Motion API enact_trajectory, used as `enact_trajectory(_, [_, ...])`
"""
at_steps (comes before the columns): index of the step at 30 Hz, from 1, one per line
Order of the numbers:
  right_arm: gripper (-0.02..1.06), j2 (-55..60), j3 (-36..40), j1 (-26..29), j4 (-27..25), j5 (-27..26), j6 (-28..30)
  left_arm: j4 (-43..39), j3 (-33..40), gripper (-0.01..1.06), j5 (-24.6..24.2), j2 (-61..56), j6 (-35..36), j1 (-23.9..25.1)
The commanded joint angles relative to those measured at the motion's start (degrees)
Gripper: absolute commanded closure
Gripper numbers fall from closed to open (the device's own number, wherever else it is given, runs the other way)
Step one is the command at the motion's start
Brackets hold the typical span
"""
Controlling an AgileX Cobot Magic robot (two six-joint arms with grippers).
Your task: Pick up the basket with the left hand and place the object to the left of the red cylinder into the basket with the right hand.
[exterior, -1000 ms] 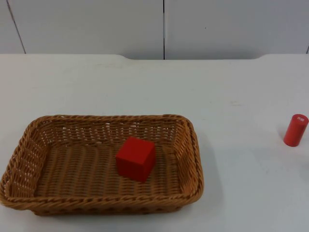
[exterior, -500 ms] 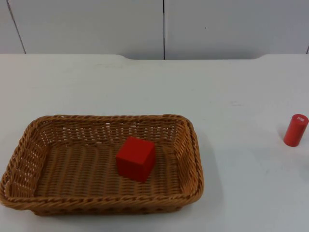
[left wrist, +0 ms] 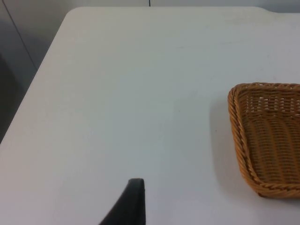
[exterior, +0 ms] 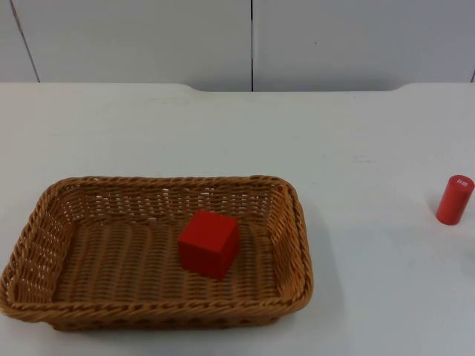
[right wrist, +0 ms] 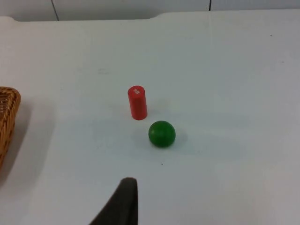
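Wicker is what we meet first: a brown woven basket (exterior: 156, 252) sits flat on the white desk (exterior: 237, 133), near its front edge and toward the left side in the top view. Inside the basket we see a red cube (exterior: 209, 243) resting on the woven floor, right of the middle and a little short of the right-hand wall, with one corner turned toward us. Well apart from the basket, near the right edge of the top view, a red cylinder (exterior: 454, 199) stands upright with a small pale mark on its top face. In the right wrist view we find the same cylinder standing upright on the desk, and just beside it, slightly nearer the camera, a green ball (right wrist: 162, 133); the two look close together, but we cannot tell whether they touch. A curved piece of the basket's rim also shows at the edge of that view. The right gripper (right wrist: 123, 199) hangs above bare desk, short of the ball and cylinder, and we see a single dark fingertip, so we cannot tell how its fingers stand. The left gripper (left wrist: 130, 201) likewise hangs over bare desk, well apart from the basket's end wall, and again we cannot tell its state from one fingertip. A grey partition wall (exterior: 237, 41) closes off the far edge of the desk.
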State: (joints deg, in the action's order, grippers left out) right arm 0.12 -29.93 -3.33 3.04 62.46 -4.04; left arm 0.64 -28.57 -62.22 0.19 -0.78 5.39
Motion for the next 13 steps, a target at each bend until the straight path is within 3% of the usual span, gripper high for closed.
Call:
enact_trajectory(1, [-0.01,-0.12,0.39,0.27,-0.30,-0.71,-0.03,-0.14,0.28,0.00,0.63,-0.19,-0.05,-0.30])
enact_trajectory(13, [-0.01,-0.12,0.39,0.27,-0.30,-0.71,-0.03,-0.18,0.28,0.00,0.63,-0.19,-0.16,-2.81])
